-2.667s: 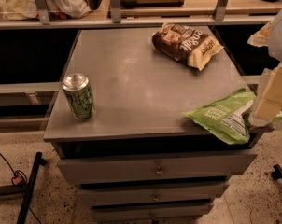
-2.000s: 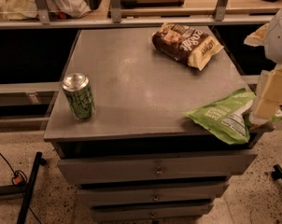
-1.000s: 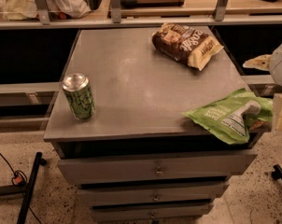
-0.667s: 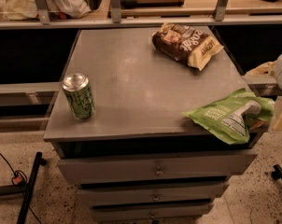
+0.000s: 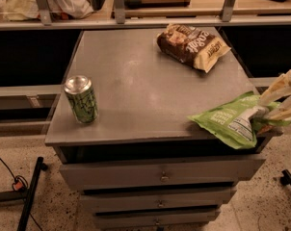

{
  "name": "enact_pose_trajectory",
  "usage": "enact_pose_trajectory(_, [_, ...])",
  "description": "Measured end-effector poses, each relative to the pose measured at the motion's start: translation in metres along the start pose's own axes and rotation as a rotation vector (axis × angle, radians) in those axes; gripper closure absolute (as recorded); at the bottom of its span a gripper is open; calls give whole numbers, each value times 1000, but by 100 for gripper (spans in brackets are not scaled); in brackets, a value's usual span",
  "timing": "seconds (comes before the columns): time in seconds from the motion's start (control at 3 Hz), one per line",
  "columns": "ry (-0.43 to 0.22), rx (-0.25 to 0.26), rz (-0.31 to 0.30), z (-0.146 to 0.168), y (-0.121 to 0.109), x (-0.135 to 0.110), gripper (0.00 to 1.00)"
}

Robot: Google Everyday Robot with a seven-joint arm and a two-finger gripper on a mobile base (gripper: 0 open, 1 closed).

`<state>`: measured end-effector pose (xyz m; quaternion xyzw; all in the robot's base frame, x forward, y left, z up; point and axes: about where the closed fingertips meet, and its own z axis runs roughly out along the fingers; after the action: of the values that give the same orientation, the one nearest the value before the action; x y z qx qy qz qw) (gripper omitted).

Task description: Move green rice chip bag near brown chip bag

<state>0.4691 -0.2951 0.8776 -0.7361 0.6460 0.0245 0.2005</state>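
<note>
Currently: green rice chip bag [image 5: 227,121] lay at the front-right corner of the cabinet top [image 5: 136,81], overhanging the edge, well apart from the brown chip bag [image 5: 191,44] at the back. Gripper [image 5: 275,105] was at the green bag's right end; whether it had closed could not be told. Judged light, crinkly, soft, probably slippery; best pinched at that flattened end.
</note>
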Motion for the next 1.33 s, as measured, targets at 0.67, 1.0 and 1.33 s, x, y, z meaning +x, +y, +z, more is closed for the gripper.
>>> enact_pose_trajectory(0.67, [-46,27,28,-20,0,-22,100])
enact_pose_trajectory(1.0, [-40,60,98,-30,-19,-32,100])
enact_pose_trajectory(1.33, [-54,107,177,-33,-52,-46,100])
